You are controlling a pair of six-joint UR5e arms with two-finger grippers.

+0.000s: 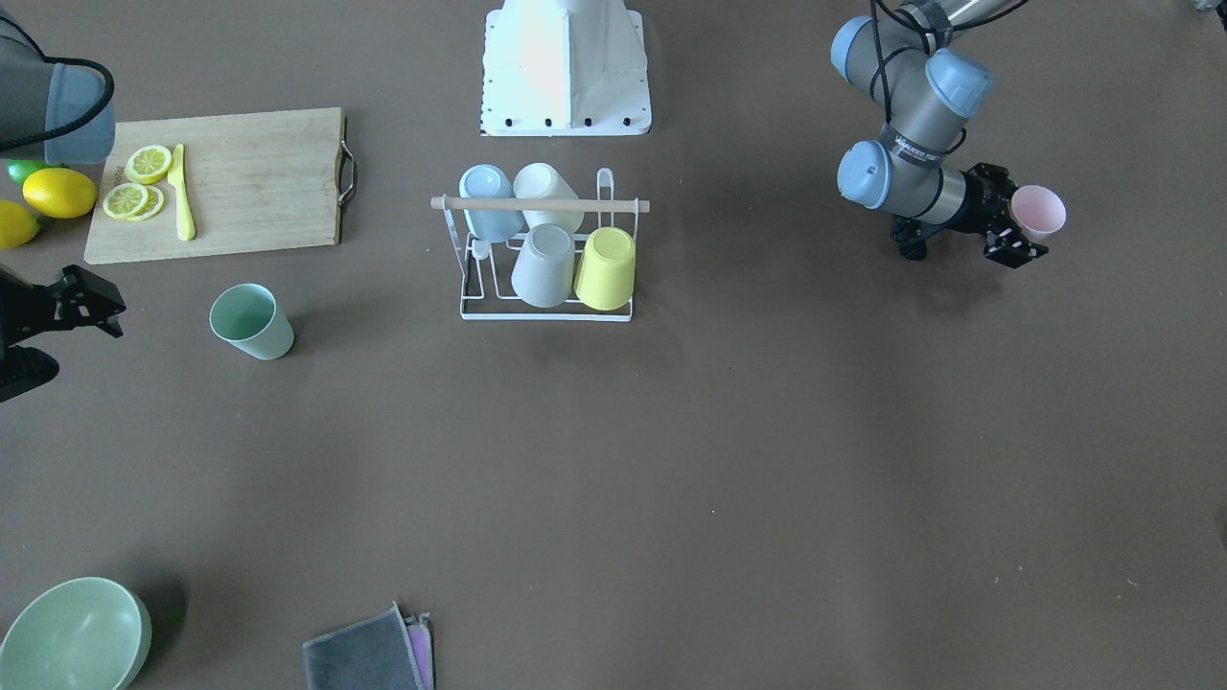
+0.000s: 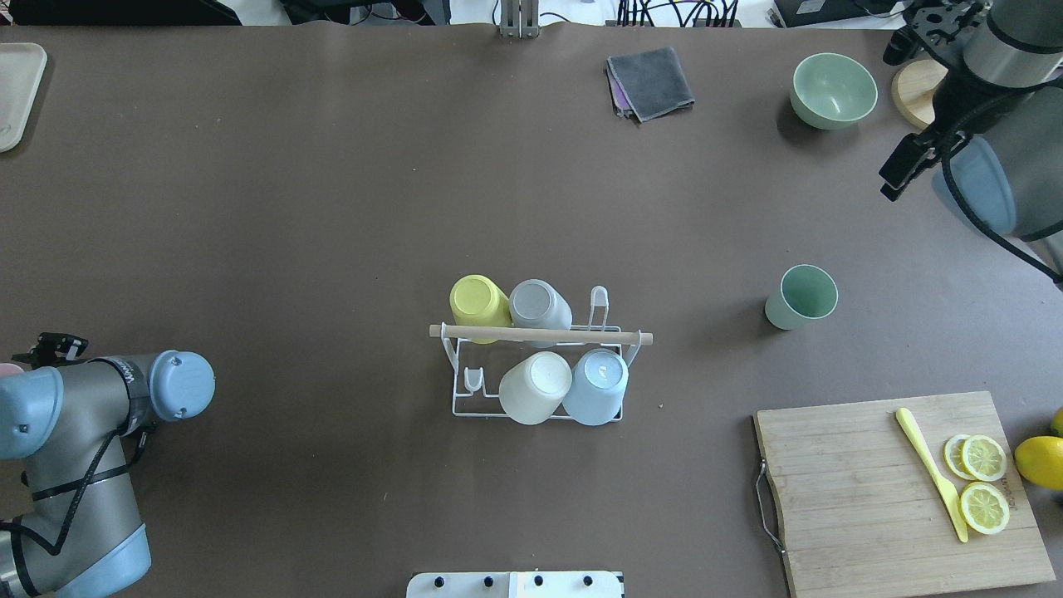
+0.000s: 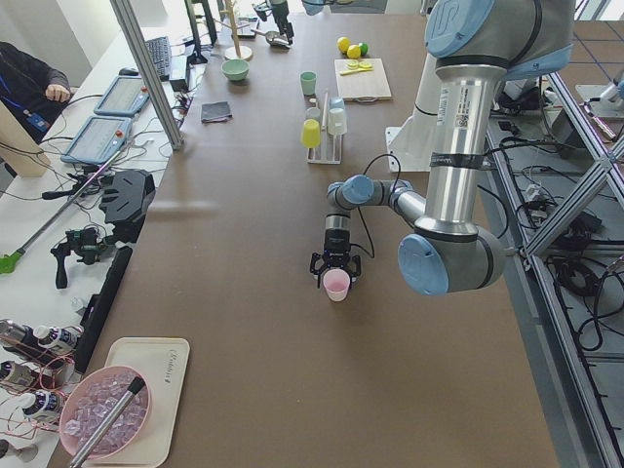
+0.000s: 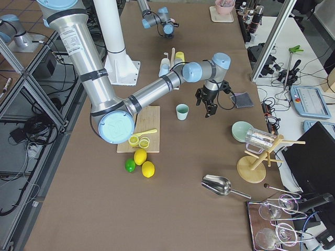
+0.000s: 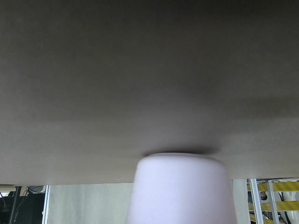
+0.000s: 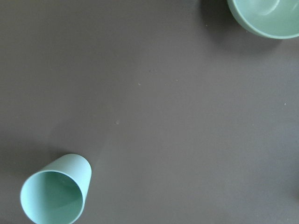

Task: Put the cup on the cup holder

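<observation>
The cup holder (image 1: 537,204), a white wire rack with a wooden rod, stands mid-table and carries several upside-down cups; it also shows in the overhead view (image 2: 540,335). A pink cup (image 1: 1038,213) stands upright at table level far out on my left side. My left gripper (image 1: 1024,222) lies level, with its fingers open on either side of the pink cup (image 5: 180,186). A mint green cup (image 1: 251,321) stands upright and alone on the table (image 2: 801,296). My right gripper (image 1: 96,321) hangs open and empty above the table beside the green cup (image 6: 56,191).
A wooden cutting board (image 1: 249,211) with lemon slices and a yellow knife lies near my right arm, with whole lemons (image 1: 57,192) beside it. A green bowl (image 2: 833,90) and a folded grey cloth (image 2: 652,83) lie on the far side. The white robot base (image 1: 564,67) stands behind the rack.
</observation>
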